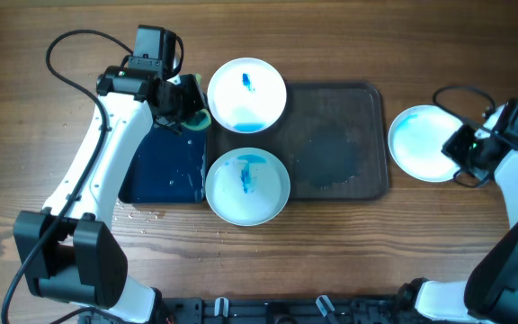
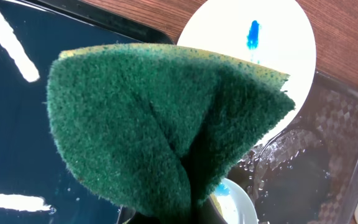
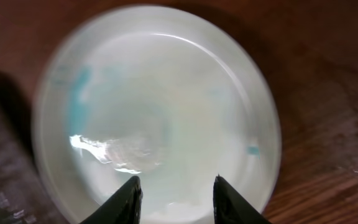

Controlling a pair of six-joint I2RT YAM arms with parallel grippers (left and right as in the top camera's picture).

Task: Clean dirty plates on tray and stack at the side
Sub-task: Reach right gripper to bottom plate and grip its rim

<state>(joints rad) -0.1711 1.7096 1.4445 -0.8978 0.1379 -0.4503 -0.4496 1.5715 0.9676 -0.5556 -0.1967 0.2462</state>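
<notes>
Two white plates with blue smears lie on the left part of the dark brown tray [image 1: 340,135]: one at the back [image 1: 246,94] and one at the front [image 1: 247,186]. A third plate [image 1: 424,142] rests on the wood to the right of the tray, with only a faint blue tint. My left gripper [image 1: 187,106] is shut on a folded green sponge [image 2: 160,124], held above the black tray [image 1: 165,162] next to the back plate [image 2: 247,43]; the sponge hides its jaws. My right gripper [image 3: 176,200] is open over the near rim of the side plate [image 3: 154,106].
The black tray [image 2: 17,124] holds dark water and stands left of the brown tray. Water drops lie on the brown tray [image 2: 328,155] and on the wood by the black tray's front corner [image 1: 142,214]. A cable [image 1: 448,94] loops behind the right arm.
</notes>
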